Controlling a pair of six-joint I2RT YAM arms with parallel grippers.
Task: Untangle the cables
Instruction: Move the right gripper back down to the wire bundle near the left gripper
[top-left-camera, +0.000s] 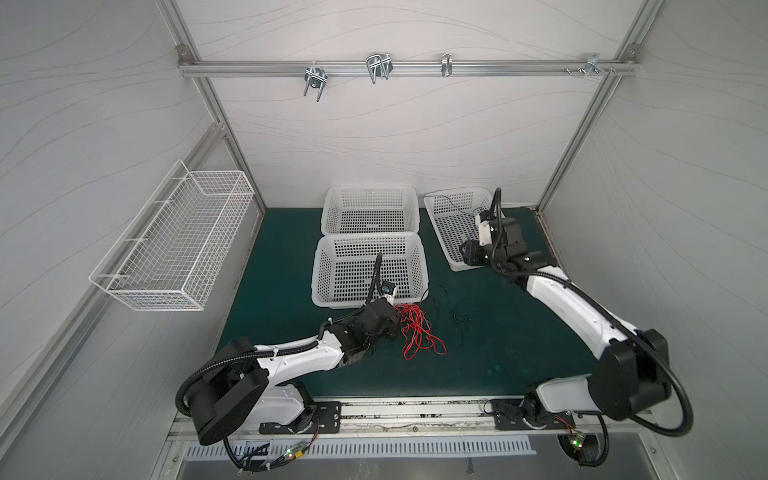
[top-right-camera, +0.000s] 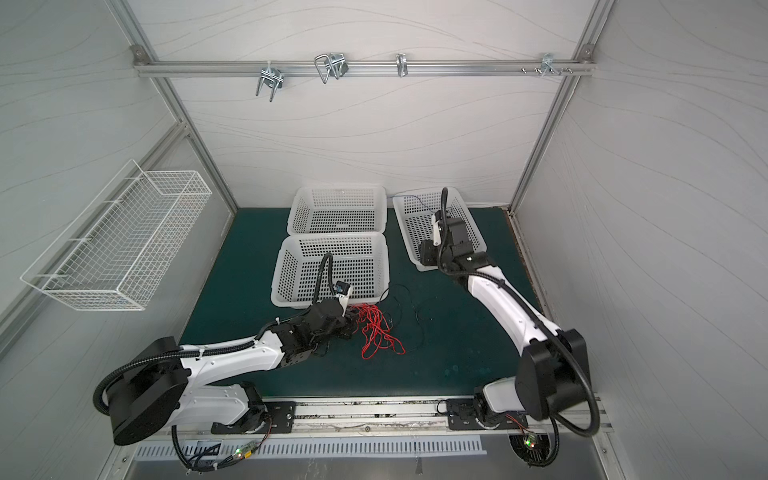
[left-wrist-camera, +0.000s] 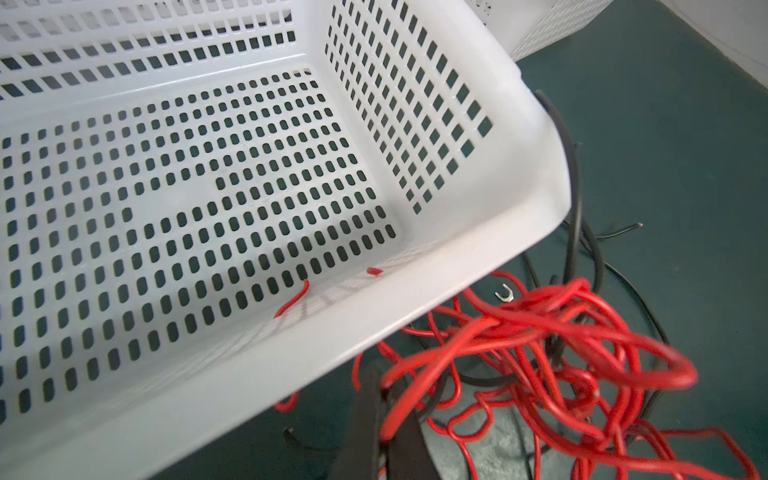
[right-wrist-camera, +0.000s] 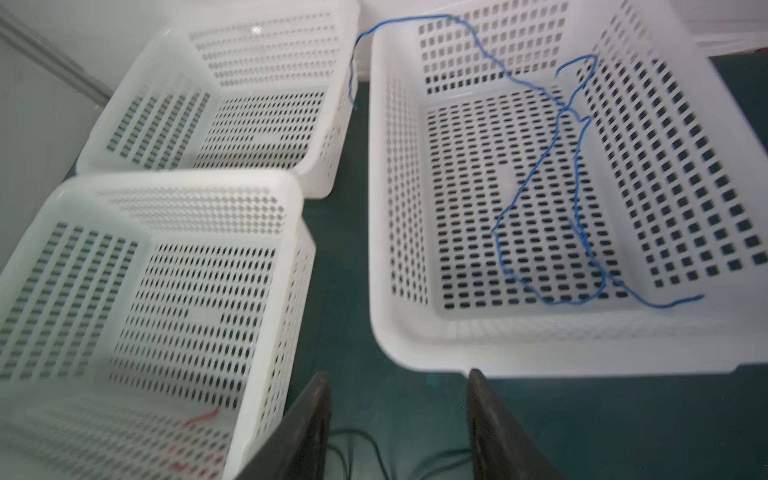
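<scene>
Two pincers: left pincer (left-wrist-camera: 384, 432) clamped on red cables (left-wrist-camera: 490, 326); right pincer (right-wrist-camera: 401, 428) parted, empty, blue cable (right-wrist-camera: 526, 174) beyond it.

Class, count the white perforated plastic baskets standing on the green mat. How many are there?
3. The back basket sits against the rear wall. The front basket is directly before it, next to the red cables. The right basket stands angled at the back right. None appears hidden.
</scene>
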